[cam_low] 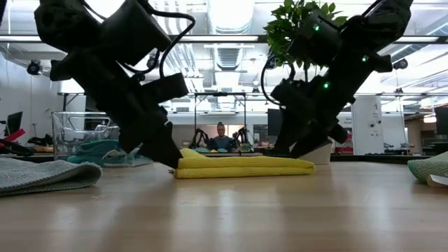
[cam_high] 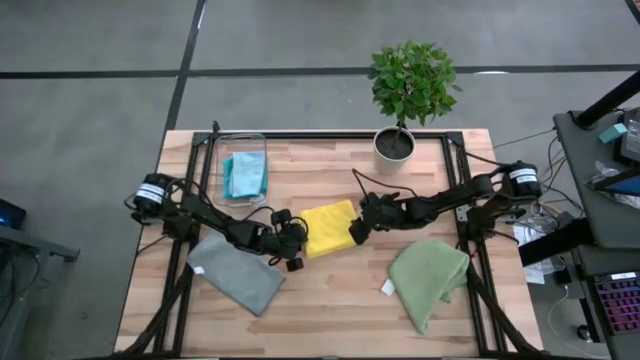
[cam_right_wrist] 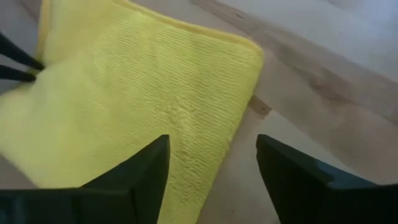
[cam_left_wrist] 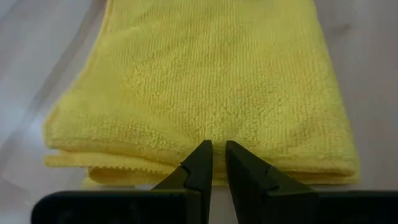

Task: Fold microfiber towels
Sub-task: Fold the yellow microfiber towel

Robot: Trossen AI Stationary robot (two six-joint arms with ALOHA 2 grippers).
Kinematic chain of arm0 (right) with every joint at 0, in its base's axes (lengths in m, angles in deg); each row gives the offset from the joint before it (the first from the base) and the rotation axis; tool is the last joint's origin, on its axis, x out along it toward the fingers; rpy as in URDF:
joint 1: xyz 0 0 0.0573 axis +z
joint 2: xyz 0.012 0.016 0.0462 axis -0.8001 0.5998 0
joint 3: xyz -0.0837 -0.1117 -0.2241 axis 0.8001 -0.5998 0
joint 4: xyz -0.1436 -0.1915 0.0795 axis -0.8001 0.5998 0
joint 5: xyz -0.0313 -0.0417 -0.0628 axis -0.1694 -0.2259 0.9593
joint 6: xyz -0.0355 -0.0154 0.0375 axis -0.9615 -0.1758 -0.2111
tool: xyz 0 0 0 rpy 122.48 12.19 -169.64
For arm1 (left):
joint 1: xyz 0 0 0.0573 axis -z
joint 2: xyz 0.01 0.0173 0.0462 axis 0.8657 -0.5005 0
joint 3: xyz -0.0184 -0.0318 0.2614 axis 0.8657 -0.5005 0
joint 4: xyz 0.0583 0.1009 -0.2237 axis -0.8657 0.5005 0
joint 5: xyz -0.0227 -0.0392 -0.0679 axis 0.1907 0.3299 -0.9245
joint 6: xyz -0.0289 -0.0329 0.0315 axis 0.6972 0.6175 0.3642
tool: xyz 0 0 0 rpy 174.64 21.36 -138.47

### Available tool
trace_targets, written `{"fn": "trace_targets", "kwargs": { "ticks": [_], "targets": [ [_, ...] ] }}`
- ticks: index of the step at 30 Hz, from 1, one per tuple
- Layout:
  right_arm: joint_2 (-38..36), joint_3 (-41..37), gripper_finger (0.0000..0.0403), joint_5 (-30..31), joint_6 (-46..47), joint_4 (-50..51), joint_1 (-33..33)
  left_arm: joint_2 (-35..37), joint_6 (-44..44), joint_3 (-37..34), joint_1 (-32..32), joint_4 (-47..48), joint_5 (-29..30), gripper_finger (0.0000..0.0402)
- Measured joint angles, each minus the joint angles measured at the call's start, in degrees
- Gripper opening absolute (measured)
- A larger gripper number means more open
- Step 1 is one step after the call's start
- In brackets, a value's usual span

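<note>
The yellow towel lies folded in several layers on the table's middle. My left gripper is at its left edge with only a thin slit between the fingers, low at the table. My right gripper is open over the towel's right edge, one finger above the cloth and one above bare wood. The grey towel lies folded at the front left. The olive green towel, with a white tag, lies loosely at the front right. The teal and light blue towels lie in the clear bin. My left gripper has its nearly shut fingertips on the top layer of the yellow towel, right at the stacked left edge. It slants down from the table's left. I cannot tell whether any cloth is between the fingers. The towel lies flat on the table.
A clear plastic bin stands at the back left. A white pot with a green plant stands at the back right. Bare wood lies between the grey and olive towels at the front. A person shows far behind the table.
</note>
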Motion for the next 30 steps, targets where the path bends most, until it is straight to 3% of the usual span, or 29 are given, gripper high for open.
{"fn": "trace_targets", "kwargs": {
  "ticks": [6,11,22,30],
  "targets": [
    [5.0,-0.1,0.0253,0.0,1.0,-6.3,0.0,-0.3,0.3,0.0,0.0,-0.1,0.0,0.0033],
    [6.7,0.0,0.0244,-0.6,0.9,-10.1,0.0,0.0,0.2,0.0,0.0,0.2,-0.3,0.0033],
    [6.6,-0.1,0.0171,-1.0,0.0,-10.4,-0.1,1.0,0.2,0.1,0.0,0.5,-0.7,0.0033],
    [6.6,-0.1,0.0084,-0.9,-2.3,-10.6,-0.2,9.6,-1.5,0.7,0.0,6.6,-1.8,0.0033]
  ]
}}
